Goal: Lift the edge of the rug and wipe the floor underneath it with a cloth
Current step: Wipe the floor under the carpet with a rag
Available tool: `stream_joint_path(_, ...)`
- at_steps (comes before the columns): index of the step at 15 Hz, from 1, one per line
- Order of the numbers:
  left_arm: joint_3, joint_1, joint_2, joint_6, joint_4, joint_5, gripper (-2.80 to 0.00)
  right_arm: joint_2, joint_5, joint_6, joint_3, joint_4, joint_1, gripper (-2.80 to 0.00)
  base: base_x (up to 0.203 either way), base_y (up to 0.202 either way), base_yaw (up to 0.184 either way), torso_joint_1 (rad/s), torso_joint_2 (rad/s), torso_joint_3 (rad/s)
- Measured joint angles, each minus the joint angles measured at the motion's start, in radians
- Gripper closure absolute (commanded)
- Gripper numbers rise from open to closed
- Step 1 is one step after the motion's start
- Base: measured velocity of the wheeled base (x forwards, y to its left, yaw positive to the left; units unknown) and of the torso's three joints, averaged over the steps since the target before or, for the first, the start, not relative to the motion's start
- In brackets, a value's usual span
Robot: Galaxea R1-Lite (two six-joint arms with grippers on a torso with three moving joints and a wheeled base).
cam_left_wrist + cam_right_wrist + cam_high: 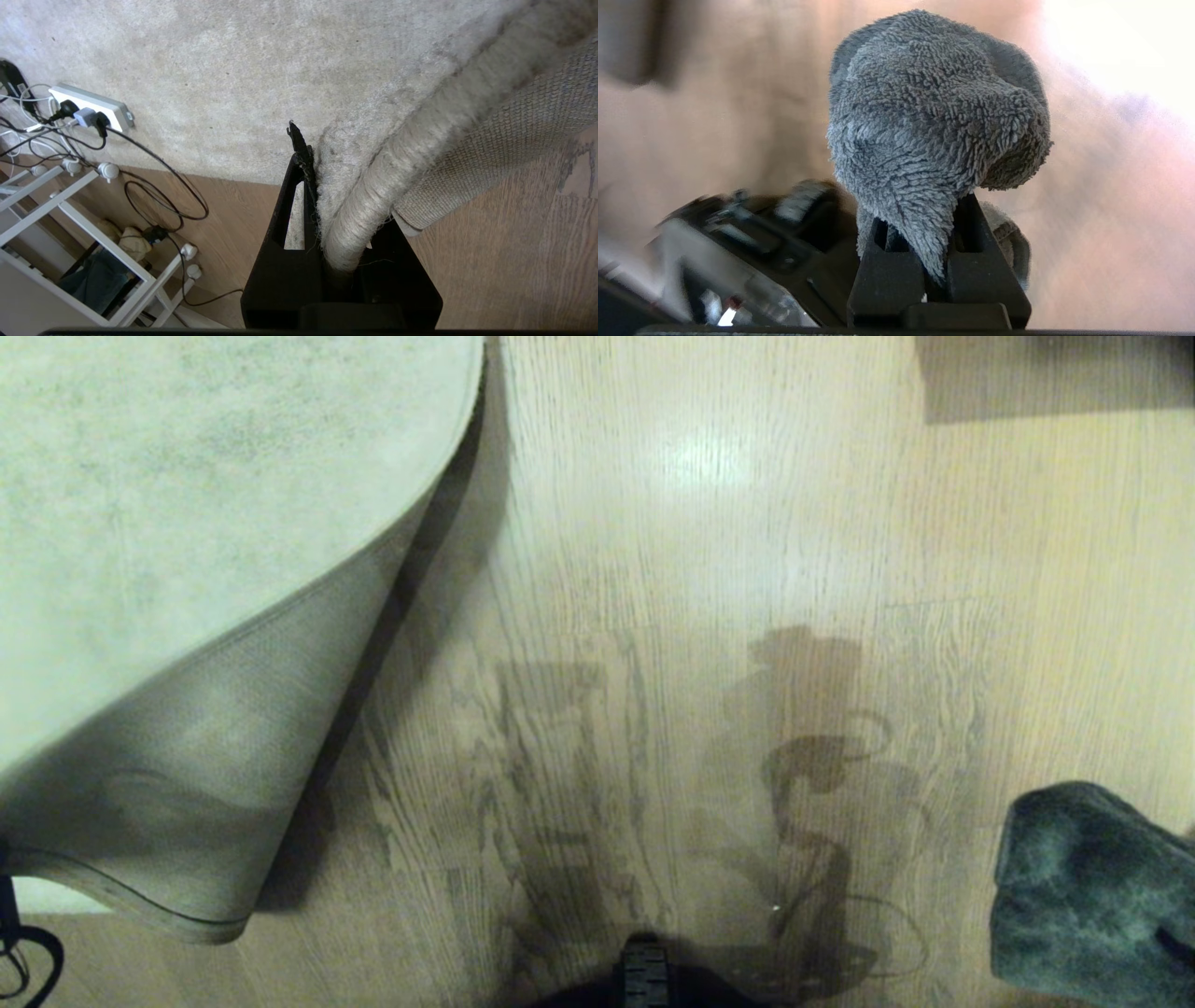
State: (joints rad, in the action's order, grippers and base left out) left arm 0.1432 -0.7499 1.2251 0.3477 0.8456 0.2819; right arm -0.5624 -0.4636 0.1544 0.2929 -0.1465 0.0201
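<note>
Oak-look floor [709, 569] across most of the head view: light brown planks, dark wavy grain, a soft patch of glare toward the far side, and arm shadows lying near the middle. Far right, a darker rectangular patch at the edge. On the left, rug edge [187, 803] lifted off the planks and curled over, pale grey-beige mottled pile on top, grey-brown woven backing turned outward and down, a dark shadow line beneath the fold. Seen from the left wrist, left gripper [327, 219] clamped tight on the thick bound border of the rug, one black finger [299, 186] pressed against the pile, woven backing hanging on the other side. Farther off in that view, a white power strip [91, 106] resting on the rug with black cables [154, 186] looping onto the planks, and a white frame rack [79, 233] beside them. At the near right of the head view, cloth [1088, 896], dark grey and fluffy, bunched into a lump above the planks. From the right wrist, right gripper [936, 242] pinched closed on a lower fold of that cloth, the rest puffed up beyond the fingertips; background blurred.
</note>
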Motion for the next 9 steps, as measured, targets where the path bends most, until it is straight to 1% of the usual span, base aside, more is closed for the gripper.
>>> stream_joint_path(1,-0.001,0.005,0.0,0.0,0.0,-0.002,0.0,-0.101,-0.042,0.025,0.038,-0.042,0.023,0.0,0.0,0.0,0.0,0.0,0.0,0.0)
stream_joint_path(2,-0.004,0.008,0.0,0.0,0.0,-0.002,0.0,-0.199,-0.062,0.046,0.076,-0.09,0.068,0.0,0.0,0.0,0.0,0.0,0.0,0.0)
stream_joint_path(3,-0.007,0.01,0.0,0.0,0.0,-0.004,0.0,-0.283,-0.054,0.059,0.109,-0.138,0.136,0.0,0.0,0.0,0.0,0.0,0.0,0.0)
stream_joint_path(4,-0.012,0.011,-0.002,0.0,0.0,-0.004,0.0,-0.36,-0.027,0.068,0.143,-0.187,0.233,0.0,0.0,0.0,0.0,0.0,0.0,0.0)
stream_joint_path(6,-0.018,0.014,-0.008,0.0,-0.001,-0.004,0.0,-0.522,0.066,0.077,0.207,-0.283,0.448,0.0,0.0,0.0,0.0,0.0,0.0,0.0)
stream_joint_path(7,-0.019,0.016,-0.01,0.0,-0.001,-0.006,0.0,-0.617,0.128,0.078,0.242,-0.343,0.557,0.0,0.0,0.0,0.0,0.0,0.0,0.0)
stream_joint_path(9,-0.02,0.017,-0.013,0.0,-0.001,-0.007,0.0,-0.806,0.252,0.079,0.31,-0.473,0.738,0.0,0.0,0.0,0.0,0.0,0.0,0.0)
